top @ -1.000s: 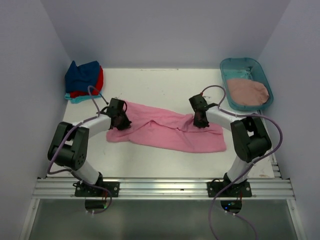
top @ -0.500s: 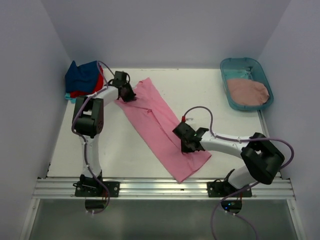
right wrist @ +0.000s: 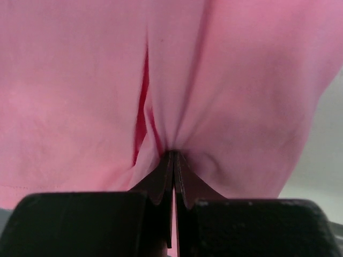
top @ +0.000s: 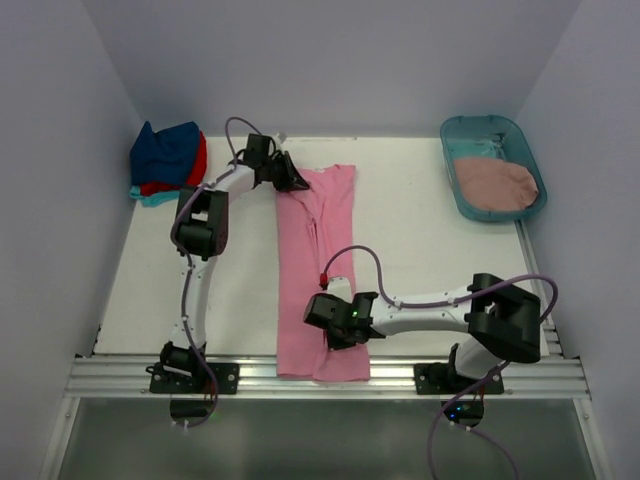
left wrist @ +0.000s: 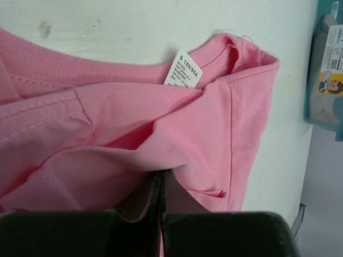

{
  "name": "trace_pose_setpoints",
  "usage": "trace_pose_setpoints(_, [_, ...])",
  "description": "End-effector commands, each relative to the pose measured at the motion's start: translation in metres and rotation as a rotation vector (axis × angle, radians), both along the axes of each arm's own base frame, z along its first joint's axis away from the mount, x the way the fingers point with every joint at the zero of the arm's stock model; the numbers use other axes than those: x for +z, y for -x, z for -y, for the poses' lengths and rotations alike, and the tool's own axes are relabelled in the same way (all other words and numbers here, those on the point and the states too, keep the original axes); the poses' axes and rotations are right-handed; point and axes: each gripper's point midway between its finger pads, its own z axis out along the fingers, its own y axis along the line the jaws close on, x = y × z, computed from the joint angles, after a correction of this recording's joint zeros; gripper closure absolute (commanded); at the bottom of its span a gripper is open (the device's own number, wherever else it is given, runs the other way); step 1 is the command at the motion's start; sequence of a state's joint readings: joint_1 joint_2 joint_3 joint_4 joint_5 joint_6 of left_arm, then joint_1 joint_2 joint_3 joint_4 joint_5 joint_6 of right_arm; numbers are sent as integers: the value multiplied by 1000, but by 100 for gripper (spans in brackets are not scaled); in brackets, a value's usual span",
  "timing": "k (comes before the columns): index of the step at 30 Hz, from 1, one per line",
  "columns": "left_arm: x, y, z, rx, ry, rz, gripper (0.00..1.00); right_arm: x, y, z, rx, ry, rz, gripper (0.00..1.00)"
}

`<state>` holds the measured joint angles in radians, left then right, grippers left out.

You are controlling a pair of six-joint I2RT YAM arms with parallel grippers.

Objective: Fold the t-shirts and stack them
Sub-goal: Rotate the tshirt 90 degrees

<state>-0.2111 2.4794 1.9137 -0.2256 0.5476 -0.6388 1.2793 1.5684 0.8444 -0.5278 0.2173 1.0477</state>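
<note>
Here, pink t-shirt (top: 300,260) stretched lengthwise down table (top: 430,260) centre: my left gripper (top: 292,180) pinched tight on collar end, right gripper (top: 334,336) clamped on hem end. Best: hold cloth taut, lower both ends evenly, avoid twist.

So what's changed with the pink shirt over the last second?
The bright pink shirt swung from lying left-to-right to running far-to-near. The left gripper carried one end to the far side; the right gripper pulled the other to the near edge. Both stayed clamped. The folded stack, tub and dusty rose shirt didn't move.
</note>
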Motion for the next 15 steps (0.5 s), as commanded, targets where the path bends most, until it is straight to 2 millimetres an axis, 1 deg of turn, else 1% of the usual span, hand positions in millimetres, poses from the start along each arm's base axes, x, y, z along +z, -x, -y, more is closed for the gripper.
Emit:
trace_pose_setpoints(1, [-61,1,-7,-23,-74,-42,100,-15,53,29,24,174,-170,100])
trace_pose_setpoints(2, [-63,0,-5,-32,-66,-44,100,-11,51,20,30,165,-156,100])
trace_pose_setpoints(3, [-55,-4,-1,-43,-47,-21,100,-8,51,17,38,168,-138,100])
trace_pose_setpoints(4, [-51,-6,0,-46,-42,-11,100,-4,50,21,36,195,-125,100])
trace_pose_setpoints(5, [-35,-10,3,-57,-31,28,100,4,42,14,34,188,-78,100])
trace_pose_setpoints(6, [-26,-11,2,-60,-27,50,100,10,40,18,35,205,-62,100])
trace_pose_setpoints(7, [-13,-13,3,-63,-26,77,100,16,37,15,33,197,-44,100])
trace_pose_setpoints(8, [20,-18,3,-63,-18,140,100,25,32,9,35,175,-17,100])
trace_pose_setpoints(9, [35,-20,0,-54,-30,175,100,36,25,6,40,155,22,100])
trace_pose_setpoints(10, [54,-23,-3,-46,-39,214,88,44,21,7,40,156,44,100])
trace_pose_setpoints(11, [99,-26,-8,-22,-58,302,76,57,17,1,40,125,68,95])
trace_pose_setpoints(12, [114,-23,-12,-7,-71,325,67,70,11,3,45,114,105,83])
trace_pose_setpoints(13, [165,-18,-17,15,-71,413,54,79,9,0,48,92,124,77])
trace_pose_setpoints(14, [174,-13,-26,56,-104,428,47,91,6,-3,48,63,140,71])
trace_pose_setpoints(15, [189,-7,-32,83,-110,449,41,104,2,-1,49,33,173,60])
